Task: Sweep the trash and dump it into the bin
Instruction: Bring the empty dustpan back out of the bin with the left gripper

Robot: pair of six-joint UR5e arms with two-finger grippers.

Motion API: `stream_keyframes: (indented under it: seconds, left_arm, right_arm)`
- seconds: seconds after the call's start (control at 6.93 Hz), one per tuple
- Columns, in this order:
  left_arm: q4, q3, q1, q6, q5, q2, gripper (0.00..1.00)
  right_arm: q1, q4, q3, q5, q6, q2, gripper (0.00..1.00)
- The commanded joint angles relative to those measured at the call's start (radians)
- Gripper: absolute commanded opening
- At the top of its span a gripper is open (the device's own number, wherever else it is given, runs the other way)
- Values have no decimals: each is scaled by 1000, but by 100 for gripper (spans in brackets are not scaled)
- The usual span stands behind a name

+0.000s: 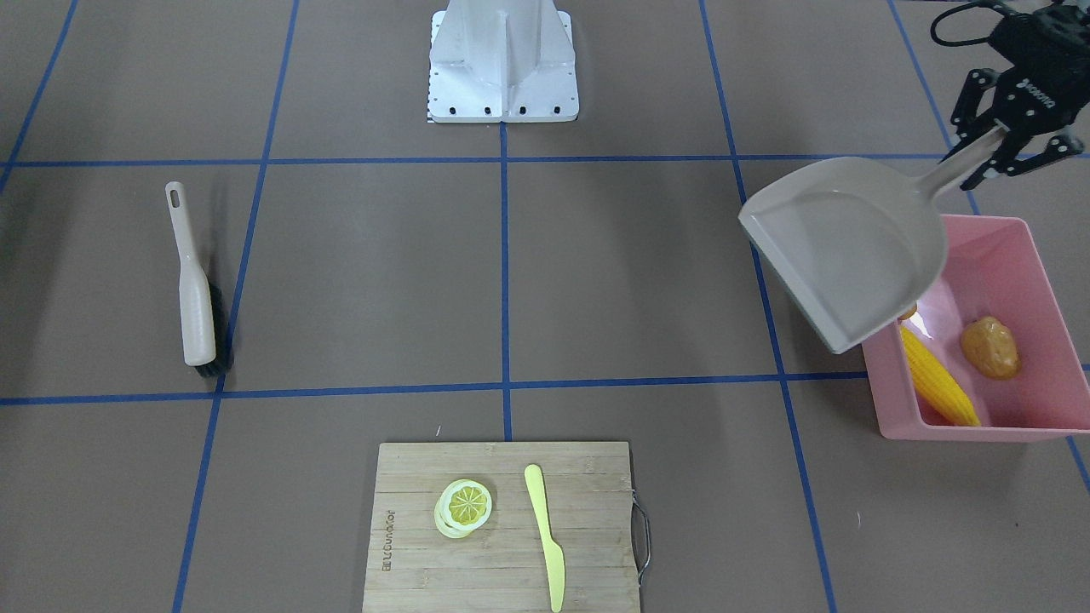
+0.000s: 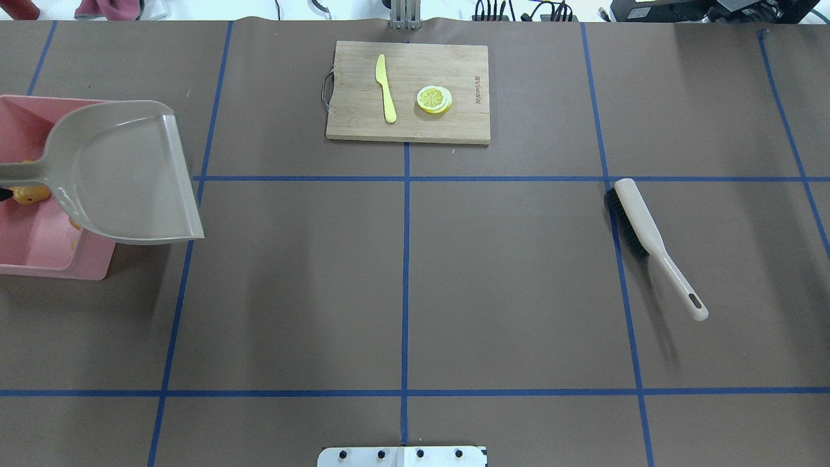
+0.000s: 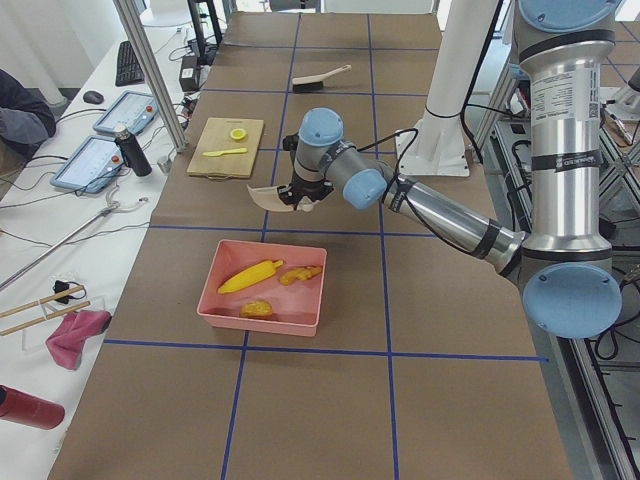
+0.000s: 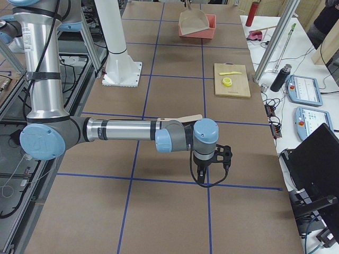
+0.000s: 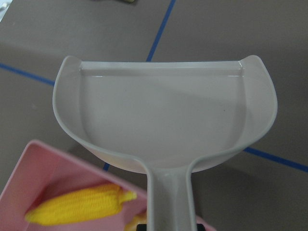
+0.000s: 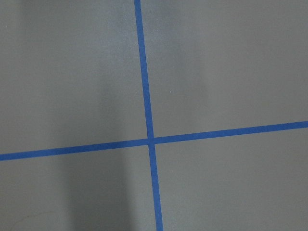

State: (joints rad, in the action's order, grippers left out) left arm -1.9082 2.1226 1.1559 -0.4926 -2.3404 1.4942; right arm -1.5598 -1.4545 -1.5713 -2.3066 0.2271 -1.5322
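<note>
Pink plastic is gleaming at the robot's left end of the table, where the bin is sitting with all three pieces of trash inside it. The yellow corn cob is lying along the wall nearest the table's middle, the brown potato is resting apart from it on the floor of the bin, and the tan ginger root is lying close to the corn's tip, mostly hidden under the pan in the front-facing view. The left gripper is clamping both fingers on the handle of the beige dustpan and holding it in the air, so that the handle is reaching over the bin while the wide lip is pointing out past the rim toward the table's centre. The right gripper is hanging low over the brown table near the robot's right end, its camera looking down at crossing blue tape lines; its claw is open. A brush is lying on that side, and a wooden cutting board is carrying a lemon slice and a yellow-green knife side by side.
</note>
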Motion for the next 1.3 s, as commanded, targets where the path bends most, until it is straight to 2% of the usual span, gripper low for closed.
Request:
stream_keyframes:
  seconds: [0.0, 0.29, 0.72, 1.15]
  left_arm:
    - [-92, -35, -199, -3, 105, 82, 0]
    - [-123, -143, -290, 2, 118, 215, 0]
    - [-120, -288, -352, 35, 112, 365, 0]
    - [-120, -315, -396, 129, 75, 396, 0]
  right_arm:
    - [-2, -3, -36, 13, 1, -8, 100]
    - [-3, -15, -65, 4, 1, -19, 100]
    - [-8, -65, -68, -30, 3, -14, 100]
    - [-6, -72, -72, -25, 5, -16, 100]
